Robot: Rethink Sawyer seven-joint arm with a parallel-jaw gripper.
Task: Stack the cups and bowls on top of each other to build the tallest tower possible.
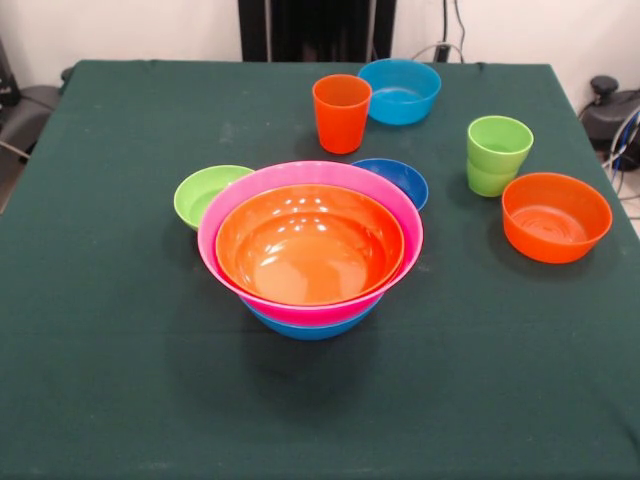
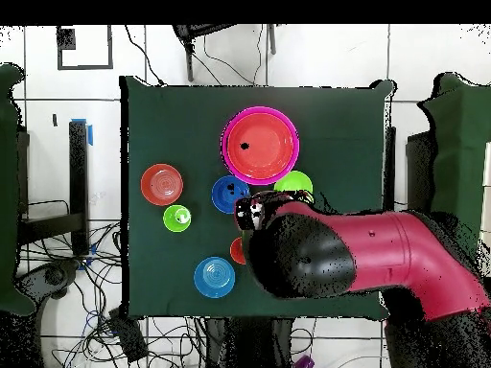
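Note:
The tower stands mid-table: a large orange bowl nested in a pink bowl, on a blue bowl. Behind it sit a small lime green bowl and a dark blue bowl. An orange cup stands upright beside a light blue bowl. Two lime green cups are nested. A smaller orange bowl sits apart. The gripper shows only in the overhead view, above the dark blue bowl's edge.
The red and black arm reaches over the table from the base side and covers part of the orange cup in the overhead view. A dark green cloth covers the table. Cables lie on the floor around it.

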